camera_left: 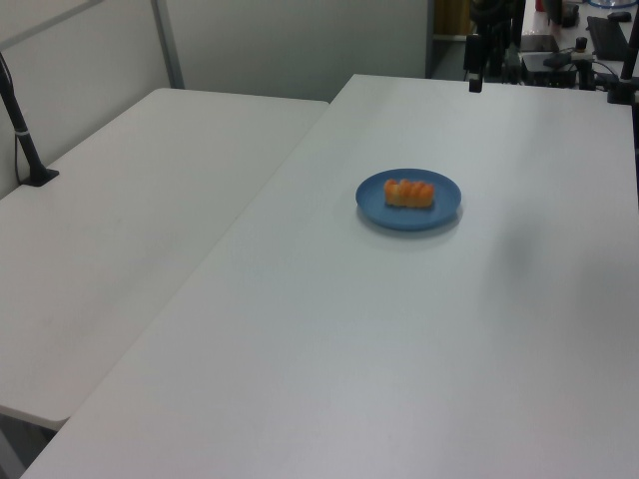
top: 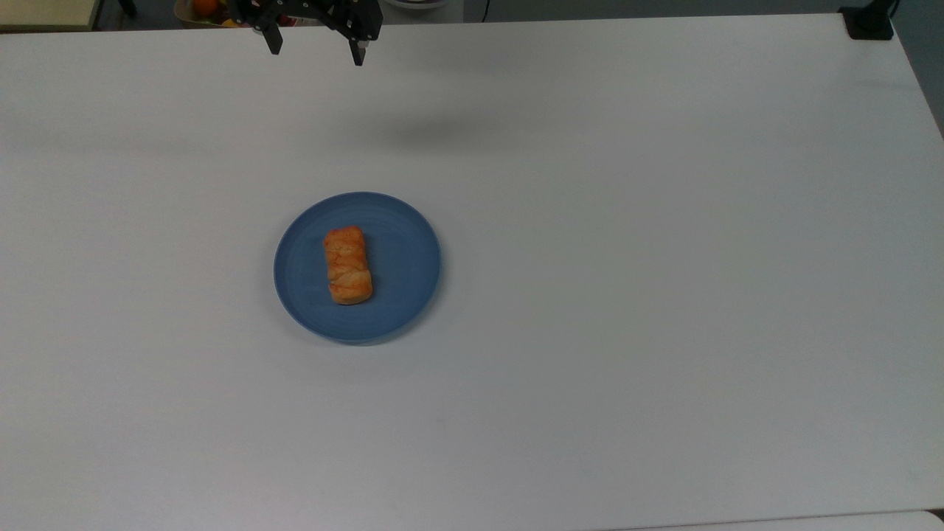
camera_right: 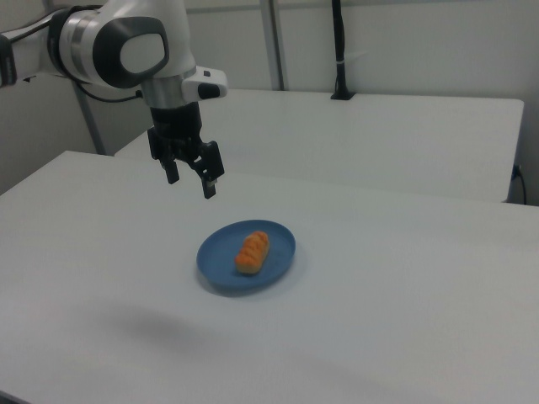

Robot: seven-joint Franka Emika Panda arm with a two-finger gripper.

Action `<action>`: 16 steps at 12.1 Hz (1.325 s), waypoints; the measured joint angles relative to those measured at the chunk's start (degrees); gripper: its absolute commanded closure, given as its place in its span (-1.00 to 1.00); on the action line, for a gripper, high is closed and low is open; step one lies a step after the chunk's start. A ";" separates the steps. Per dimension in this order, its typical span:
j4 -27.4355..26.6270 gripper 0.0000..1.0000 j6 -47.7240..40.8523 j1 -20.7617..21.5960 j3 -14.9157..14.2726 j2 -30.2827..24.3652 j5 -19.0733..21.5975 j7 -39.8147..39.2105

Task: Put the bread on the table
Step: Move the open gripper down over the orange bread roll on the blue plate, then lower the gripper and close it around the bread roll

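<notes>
Golden-orange and glazed, the bread [top: 348, 265] lies flat on a round blue plate [top: 398, 295], slightly toward the top view's left of the plate's centre, with its long axis running toward the far and near edges of the tabletop [top: 664, 295] in the top view. The braided crust faces up. The plate rests on the white tabletop, well clear of every edge, nearer the top view's left edge than its right.

The claw [camera_right: 191, 180] hangs in the air above the tabletop with its two fingers [camera_right: 210, 187] spread apart and nothing between them. In the right view it sits above and to the right view's left of the plate, well apart from the bread. In the top view the claw [top: 317, 50] shows at the far edge of the tabletop, its black fingertips pointing down. In the left view one dark finger of the claw [camera_left: 475, 78] shows near the far edge, beyond the plate [camera_left: 439, 210] and the bread [camera_left: 409, 193].

A second white table [camera_left: 130, 220] adjoins the tabletop (the seam is visible in the left view). A black post [camera_right: 338, 50] stands at that table's far edge in the right view.
</notes>
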 measured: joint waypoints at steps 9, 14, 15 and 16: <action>6.05 -1.00 3.93 -0.01 0.12 9.85 1.17 -0.75; 11.63 -1.00 14.09 -0.02 0.61 24.72 2.10 -2.49; 11.67 -1.00 15.89 -0.02 0.61 26.29 2.04 -4.22; 11.65 -1.00 16.87 -0.02 0.61 27.17 1.94 -4.87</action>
